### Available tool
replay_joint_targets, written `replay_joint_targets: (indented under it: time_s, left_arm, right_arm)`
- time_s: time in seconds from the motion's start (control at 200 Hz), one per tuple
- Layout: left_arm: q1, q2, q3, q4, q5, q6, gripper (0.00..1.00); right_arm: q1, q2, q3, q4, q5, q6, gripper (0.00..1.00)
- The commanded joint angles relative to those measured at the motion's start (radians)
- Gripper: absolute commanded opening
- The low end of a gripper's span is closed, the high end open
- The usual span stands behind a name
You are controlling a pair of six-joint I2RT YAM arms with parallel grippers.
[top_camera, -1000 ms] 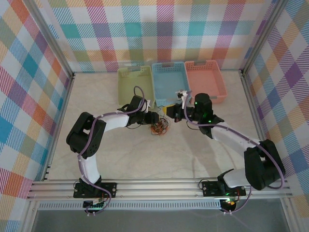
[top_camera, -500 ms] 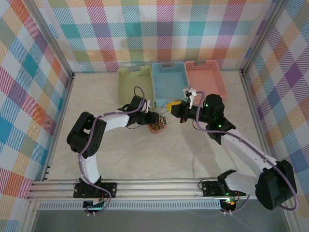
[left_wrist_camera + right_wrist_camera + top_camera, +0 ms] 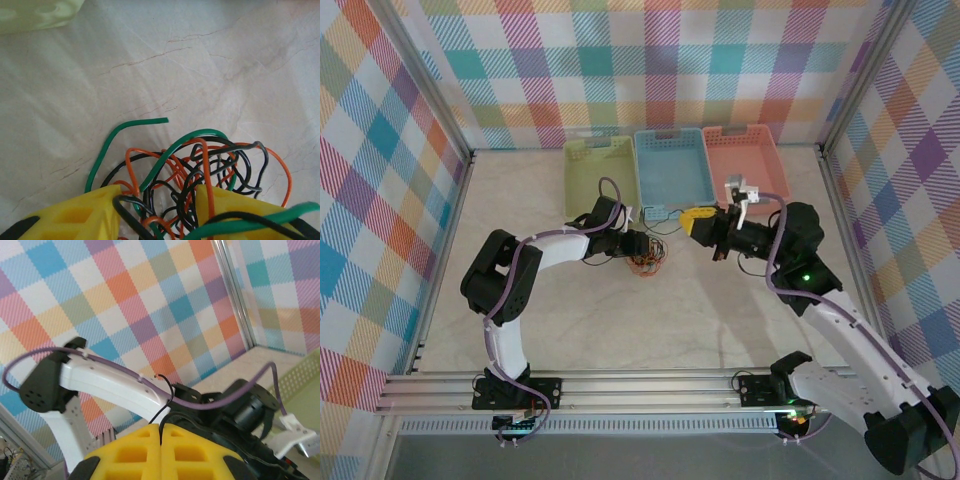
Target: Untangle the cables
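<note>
We begin with the table (image 3: 620,330), its three baskets ranged along the 12 o'clock edge: green basket (image 3: 600,180), blue basket (image 3: 670,170) and pink basket (image 3: 745,165). We judge they are there to take strands once freed.

The left arm (image 3: 555,250) curls in from 8 o'clock and the right arm (image 3: 840,320) from 4 o'clock. They face each other across the middle so one can anchor while the other pulls.

The left gripper (image 3: 638,245) sits at the knot's 10 o'clock side. In its wrist view the left gripper (image 3: 157,215) has its yellow fingers (image 3: 85,215) part-spread, with the cables (image 3: 200,165) bunched between them and strands touching both inner faces. We take that as a loose clamp to pin the bundle to the table.

The right gripper (image 3: 692,220) hangs at the knot's 2 o'clock, just in front of the blue basket. From its wrist camera the right gripper (image 3: 161,430) has its fingers pressed together, pinching a black wire (image 3: 161,421) whose bare tip stands above them. Lifted and angled away, it seems set to draw that strand out.

The cables (image 3: 648,263), orange, black and green, lie a little toward 12 o'clock from the table's centre, knotted. In the top view we cannot trace the pinched wire back to them.
</note>
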Motion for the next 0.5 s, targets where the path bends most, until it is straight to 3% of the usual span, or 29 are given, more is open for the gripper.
replay_joint_targets:
  time_s: [0.0, 0.305, 0.455, 0.495]
  left_arm:
    - [-0.004, 0.018, 0.026, -0.030, -0.015, 0.016, 0.42]
    - [-0.004, 0.019, 0.028, -0.035, -0.019, 0.014, 0.42]
    - [-0.004, 0.018, 0.027, -0.035, -0.023, 0.014, 0.42]
    - [-0.004, 0.018, 0.027, -0.035, -0.024, 0.012, 0.41]
  right_arm:
    - [0.008, -0.057, 0.066, -0.021, -0.029, 0.031, 0.00]
    - [0.008, -0.166, 0.080, 0.035, 0.064, 0.058, 0.00]
    - [0.008, -0.203, 0.083, -0.014, 0.204, 0.014, 0.00]
    - [0.008, -0.204, 0.094, -0.072, 0.291, -0.005, 0.00]
